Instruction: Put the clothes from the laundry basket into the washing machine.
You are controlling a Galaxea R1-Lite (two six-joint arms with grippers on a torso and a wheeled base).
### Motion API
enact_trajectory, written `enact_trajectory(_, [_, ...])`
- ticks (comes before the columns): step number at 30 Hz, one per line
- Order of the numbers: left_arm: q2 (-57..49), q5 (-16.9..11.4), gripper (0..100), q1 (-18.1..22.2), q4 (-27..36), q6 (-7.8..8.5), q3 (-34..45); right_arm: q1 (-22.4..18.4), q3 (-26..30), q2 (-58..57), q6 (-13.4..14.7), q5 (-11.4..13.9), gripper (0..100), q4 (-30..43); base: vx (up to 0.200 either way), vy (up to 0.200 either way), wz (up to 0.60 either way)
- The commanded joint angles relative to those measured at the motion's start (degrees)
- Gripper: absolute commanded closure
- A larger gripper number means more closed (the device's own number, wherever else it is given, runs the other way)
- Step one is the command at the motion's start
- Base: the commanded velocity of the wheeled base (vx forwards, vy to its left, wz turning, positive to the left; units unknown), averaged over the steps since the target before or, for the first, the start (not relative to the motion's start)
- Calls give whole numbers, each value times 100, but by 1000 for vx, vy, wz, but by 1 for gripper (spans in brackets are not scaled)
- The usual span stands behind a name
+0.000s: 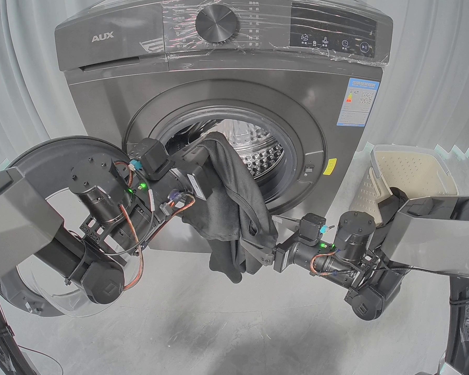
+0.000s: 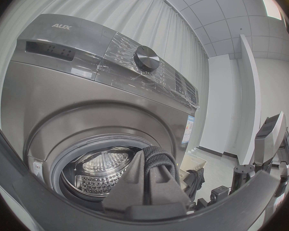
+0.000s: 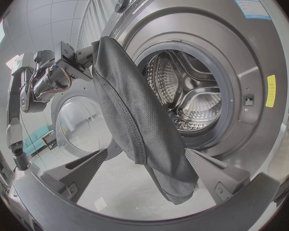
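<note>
A black garment [image 1: 234,204] hangs from my left gripper [image 1: 204,156] at the upper left of the washing machine's [image 1: 219,79] open drum [image 1: 258,154], its lower end dangling in front of the opening. In the left wrist view the fingers [image 2: 165,185] are shut on a fold of the garment [image 2: 155,159]. My right gripper [image 1: 256,249] is low at the garment's hanging end. There its fingers [image 3: 215,174] stand wide apart, the garment [image 3: 135,113] hanging between them, close to one finger. The laundry basket [image 1: 411,173] stands to the right, another dark cloth [image 1: 393,201] in it.
The machine's round door [image 1: 47,157] is swung open to the left, behind my left arm. Grey floor [image 1: 219,329] lies free in front of the machine. Curtains hang behind it.
</note>
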Motion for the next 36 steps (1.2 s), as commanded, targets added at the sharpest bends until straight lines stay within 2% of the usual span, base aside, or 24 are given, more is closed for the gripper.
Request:
enact_trajectory(1, [-6,0,100,-15,-2,3,-1,68,-492,387,-7,27,0,12,0,0,0])
enact_trajectory(6, [-6,70,100,-42,7,21,-10,244,-1240,871,-16,19,0,48,0,0,0])
enact_trajectory(11, [2,70,100,-42,16,21,-72,481,-1530,1055,-16,10,0,136,0,0,0])
enact_trajectory(17, [2,70,100,-42,33,21,-133,587,-2224,1460,-16,-87,0,390,0,0,0])
enact_trajectory(21, [-6,70,100,-33,33,21,-133,587,-2479,1574,-16,-315,0,487,0,0,0])
enact_trajectory(22, [-15,70,100,-33,33,21,-133,587,-2611,1644,-16,-535,0,566,0,0,0])
enact_trajectory(24, [-15,70,100,-33,25,21,-151,587,-2778,1732,-16,-755,0,645,0,0,0])
enact_trajectory(30, [-15,79,100,-51,16,21,-159,578,-3226,1987,-16,-975,0,707,0,0,0])
enact_trajectory(36, [-15,79,100,-42,7,21,-151,551,-3498,2119,-16,-1019,0,698,0,0,0])
